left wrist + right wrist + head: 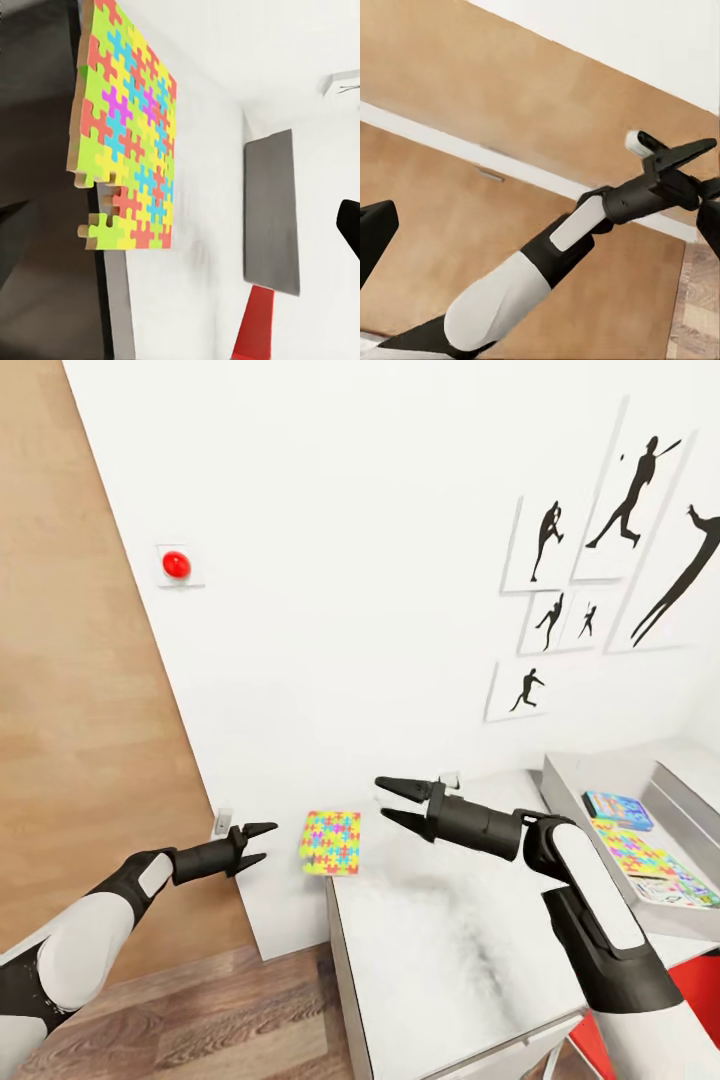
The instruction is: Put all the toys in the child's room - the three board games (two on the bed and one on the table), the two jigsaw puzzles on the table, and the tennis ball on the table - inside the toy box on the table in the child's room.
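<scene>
Between my two grippers lies the jigsaw puzzle (331,842), flat at the table (450,960) corner — left gripper (262,843) nearer, right gripper (398,801) beyond; both spread, empty.

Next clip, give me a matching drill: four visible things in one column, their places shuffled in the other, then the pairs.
Things:
1. jigsaw puzzle
2. red button
3. blue board game
4. left gripper

Places:
A. on the white wall, high at the left
B. inside the toy box on the table
C. off the table's left edge, jaws open
D. at the table's far left corner, overhanging the edge

Pairs: 1-D, 2-A, 3-B, 4-C
</scene>
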